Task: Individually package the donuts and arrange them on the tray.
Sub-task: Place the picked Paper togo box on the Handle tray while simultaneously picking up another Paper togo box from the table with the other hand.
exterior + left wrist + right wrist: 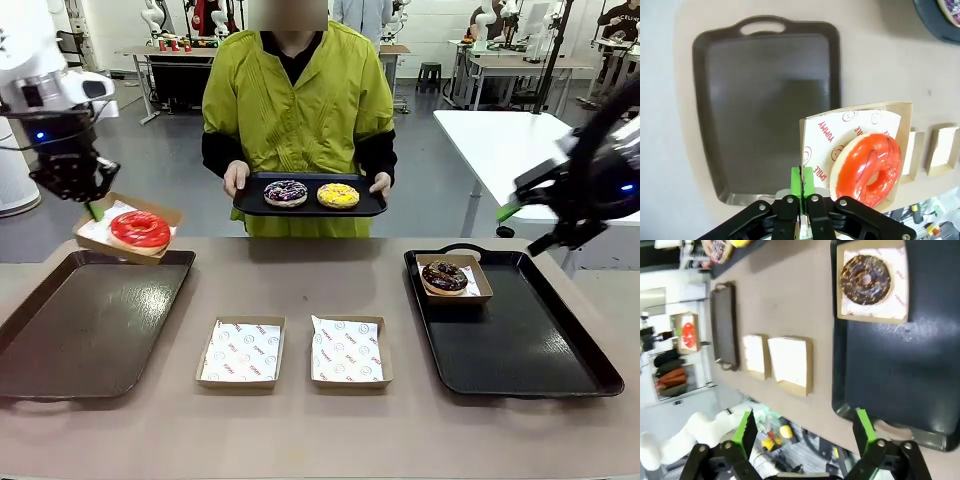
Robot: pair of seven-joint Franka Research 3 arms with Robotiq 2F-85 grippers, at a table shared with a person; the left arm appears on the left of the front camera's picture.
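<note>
My left gripper (pixel 95 207) is shut on the edge of a cardboard box (pixel 100 238) and holds it tilted in the air above the far corner of the brown tray (pixel 90 330). The glossy red donut (pixel 140 230) lies in this box. In the left wrist view the green pads (pixel 802 181) pinch the box rim (pixel 855 107) next to the red donut (pixel 867 170), over the brown tray (pixel 765 100). A chocolate donut (pixel 445 277) sits boxed on the black tray (pixel 520 350). My right gripper (pixel 525 225) hangs open above that tray (pixel 900 365), empty (pixel 805 432).
A person at the far side holds a small black tray (pixel 310 208) with the purple donut (pixel 286 192) and the yellow donut (pixel 338 195). Two empty paper-lined boxes (pixel 242 350) (pixel 347 350) rest at the table's middle front, between the two trays.
</note>
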